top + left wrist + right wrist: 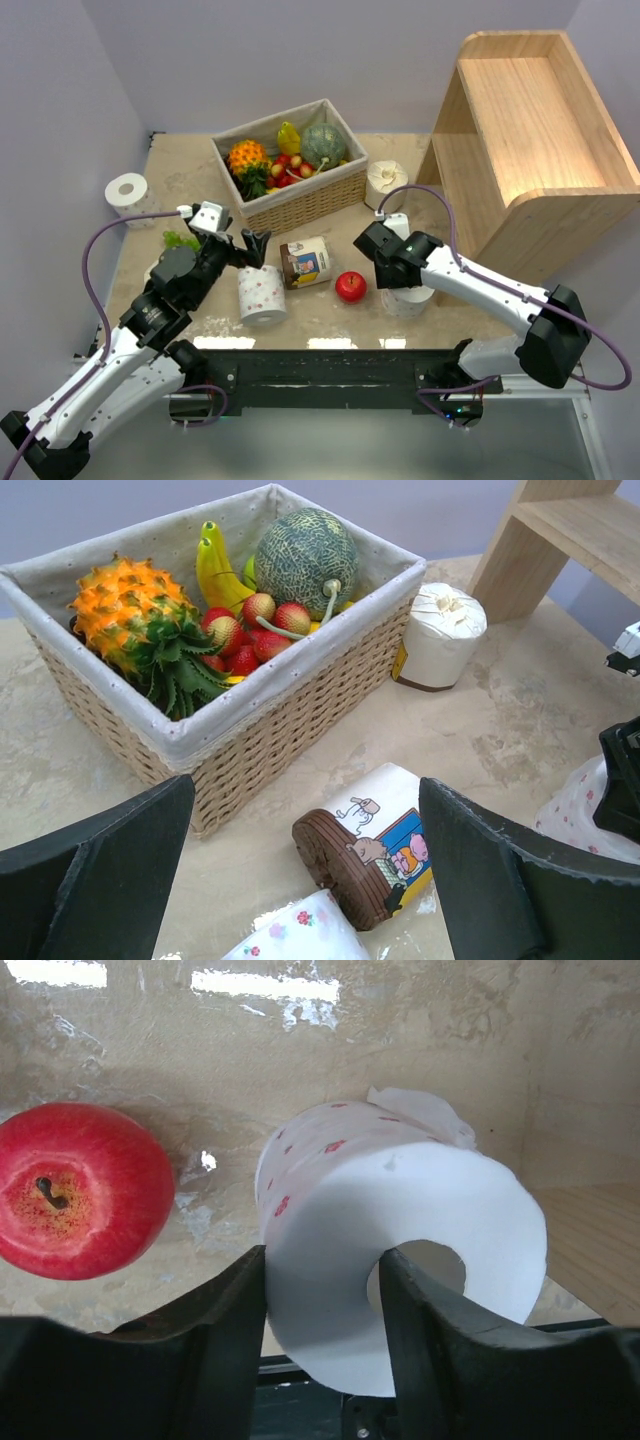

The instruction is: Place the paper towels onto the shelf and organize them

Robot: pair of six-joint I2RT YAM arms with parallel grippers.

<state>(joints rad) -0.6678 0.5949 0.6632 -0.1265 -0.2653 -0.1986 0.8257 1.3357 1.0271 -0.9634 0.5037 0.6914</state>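
My right gripper [322, 1260] is shut on a pink-dotted paper towel roll [400, 1230] near the table's front edge, one finger against its outer wall, the other inside its hollow centre. In the top view that roll [408, 300] stands under the right gripper [395, 268]. My left gripper [305, 785] stands wide open with nothing between its fingers, over another dotted roll [300, 935], which in the top view [262, 295] lies on its side. A third roll [127, 189] is at the far left. A plain cream roll [385, 183] sits beside the light-wood shelf [540, 130].
A wicker basket [300, 205] of fruit stands at the back centre. A paper roll in a printed wrapper [306, 261] lies on its side between the arms. A red apple [350, 286] rests just left of the held roll. A green leafy item [178, 240] lies by the left arm.
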